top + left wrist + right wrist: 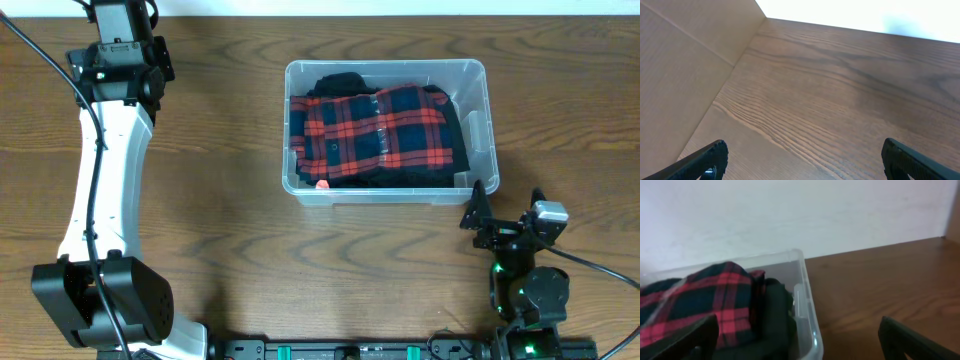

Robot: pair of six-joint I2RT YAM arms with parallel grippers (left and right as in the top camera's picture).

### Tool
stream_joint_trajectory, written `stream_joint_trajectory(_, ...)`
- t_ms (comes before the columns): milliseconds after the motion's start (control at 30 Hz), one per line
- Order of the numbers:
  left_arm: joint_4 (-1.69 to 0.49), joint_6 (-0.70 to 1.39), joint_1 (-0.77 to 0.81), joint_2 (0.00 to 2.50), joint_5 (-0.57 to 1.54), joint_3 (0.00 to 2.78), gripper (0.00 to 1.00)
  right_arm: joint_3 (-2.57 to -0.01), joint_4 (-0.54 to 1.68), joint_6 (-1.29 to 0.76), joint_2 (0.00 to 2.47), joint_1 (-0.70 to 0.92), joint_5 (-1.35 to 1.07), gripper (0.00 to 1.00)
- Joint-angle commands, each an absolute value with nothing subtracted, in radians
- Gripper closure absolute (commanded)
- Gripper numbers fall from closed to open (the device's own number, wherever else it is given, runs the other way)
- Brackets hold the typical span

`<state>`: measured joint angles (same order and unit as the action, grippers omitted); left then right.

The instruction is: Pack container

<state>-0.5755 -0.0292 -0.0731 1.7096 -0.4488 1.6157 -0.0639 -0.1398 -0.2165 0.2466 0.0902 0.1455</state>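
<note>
The container (385,66), a clear rectangular plastic bin, sits right of centre in the overhead frame and holds a folded red-and-navy plaid cloth (385,125). We judge it light, stiff-walled and slick, best taken by its thick rim. The left gripper (802,157) and right gripper (799,337) stand with jaws wide apart, empty.

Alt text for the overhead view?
A clear container on a wooden table holds a red-and-navy plaid garment over dark clothing. The right pincer sits open beside its near right corner; the left arm stretches along the table's left side.
</note>
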Motion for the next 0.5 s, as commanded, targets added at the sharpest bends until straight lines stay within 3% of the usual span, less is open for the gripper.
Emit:
stream_joint_trajectory(0,-0.574,-0.021,-0.076,1.714,-0.461,1.618,0.02,-0.033,-0.146,-0.232,0.226,0.099,0.137,0.01)
stream_joint_trajectory(267,-0.574,-0.021,-0.076,1.714,-0.461,1.618,0.02,-0.012,-0.141,-0.215,0.225,0.099,0.129,0.01)
stream_joint_trajectory(467,-0.574,-0.021,-0.076,1.714,-0.461,1.618,0.02,-0.005,-0.127,-0.092,0.214,0.099,0.060,0.01)
